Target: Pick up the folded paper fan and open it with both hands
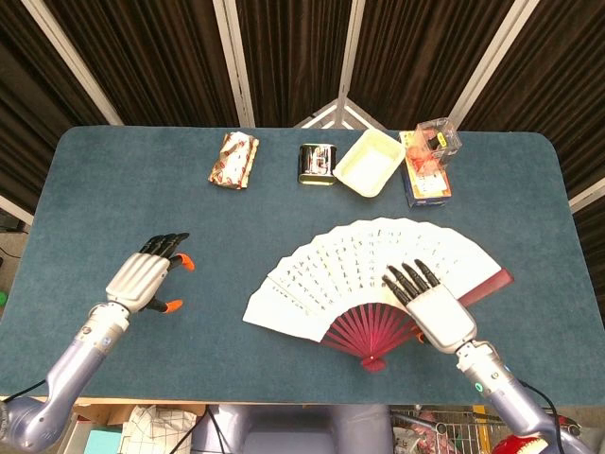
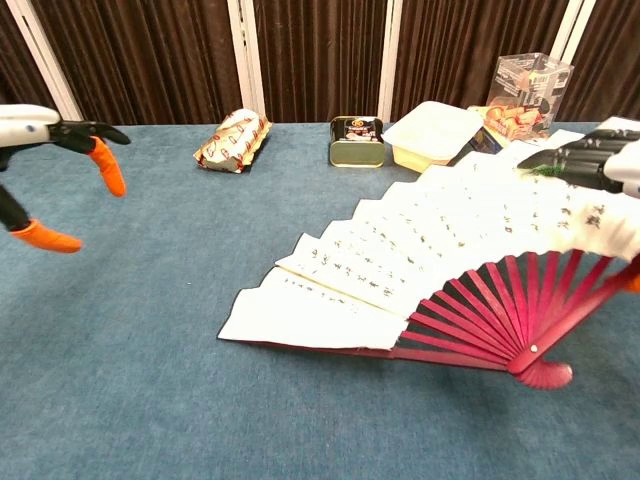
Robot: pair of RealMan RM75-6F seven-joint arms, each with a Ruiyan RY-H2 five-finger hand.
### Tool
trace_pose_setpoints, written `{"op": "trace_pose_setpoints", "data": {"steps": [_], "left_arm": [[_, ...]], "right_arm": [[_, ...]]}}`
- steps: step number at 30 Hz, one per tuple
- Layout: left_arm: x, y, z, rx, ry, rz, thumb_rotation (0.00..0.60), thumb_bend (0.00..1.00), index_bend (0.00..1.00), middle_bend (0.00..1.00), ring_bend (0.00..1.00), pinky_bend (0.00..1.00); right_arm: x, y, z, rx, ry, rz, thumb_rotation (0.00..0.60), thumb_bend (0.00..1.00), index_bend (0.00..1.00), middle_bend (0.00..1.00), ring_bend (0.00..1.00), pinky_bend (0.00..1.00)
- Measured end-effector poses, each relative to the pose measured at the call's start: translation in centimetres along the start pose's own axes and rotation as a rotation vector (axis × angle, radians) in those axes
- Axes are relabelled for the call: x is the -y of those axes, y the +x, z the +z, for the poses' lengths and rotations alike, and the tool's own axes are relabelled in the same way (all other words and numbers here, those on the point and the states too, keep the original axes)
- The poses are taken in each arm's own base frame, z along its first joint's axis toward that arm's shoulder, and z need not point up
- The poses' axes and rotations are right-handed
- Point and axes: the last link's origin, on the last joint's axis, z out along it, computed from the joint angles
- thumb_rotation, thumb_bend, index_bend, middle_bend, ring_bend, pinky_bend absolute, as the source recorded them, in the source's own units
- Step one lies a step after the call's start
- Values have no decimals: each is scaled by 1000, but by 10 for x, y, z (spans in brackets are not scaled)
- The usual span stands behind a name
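Note:
The paper fan (image 1: 369,260) is spread wide, white leaf with black writing and red ribs (image 2: 500,310), its left end lying on the blue table (image 1: 284,369). My right hand (image 1: 435,312) lies over the fan's right part, dark fingers on top of the leaf and an orange thumb tip showing under the ribs; it holds the fan there. In the chest view the right hand (image 2: 590,160) is at the right edge above the leaf. My left hand (image 1: 142,281) hangs apart to the left of the fan, holding nothing, its fingers (image 2: 100,160) spread.
Along the table's far edge stand a patterned snack packet (image 1: 233,159), a small tin (image 1: 317,163), a white plastic tray (image 1: 369,161) and a printed box with a clear container on it (image 1: 430,165).

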Motion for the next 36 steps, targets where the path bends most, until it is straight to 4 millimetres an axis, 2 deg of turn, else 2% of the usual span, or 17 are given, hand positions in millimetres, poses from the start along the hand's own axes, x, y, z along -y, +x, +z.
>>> {"op": "trace_pose_setpoints", "data": {"steps": [5,15,21,27,32,36], "left_arm": [[9,5,-15,-5,2,-28,600,167,157,0,0,0],[23,12,-56,-67,-23,-32,600,141,91,0,0,0],[36,12,-86,-94,-14,2,600,127,57,0,0,0],[49,4,-112,-106,13,35,600,127,31,0,0,0],[59,-5,-137,-121,49,54,600,122,1,0,0,0],[67,-12,-158,-146,85,42,600,103,0,0,0,0]], "right_arm": [[5,-5,-9,29,-6,-37,600,256,0,0,0,0],[-9,-21,-32,106,-71,-271,600,216,0,0,0,0],[-22,-22,-45,170,-87,-279,600,197,0,0,0,0],[-34,-24,-56,207,-108,-307,600,195,0,0,0,0],[-34,-25,-64,187,-152,-226,600,195,0,0,0,0],[-32,-28,-77,121,-223,-67,600,195,0,0,0,0]]}}
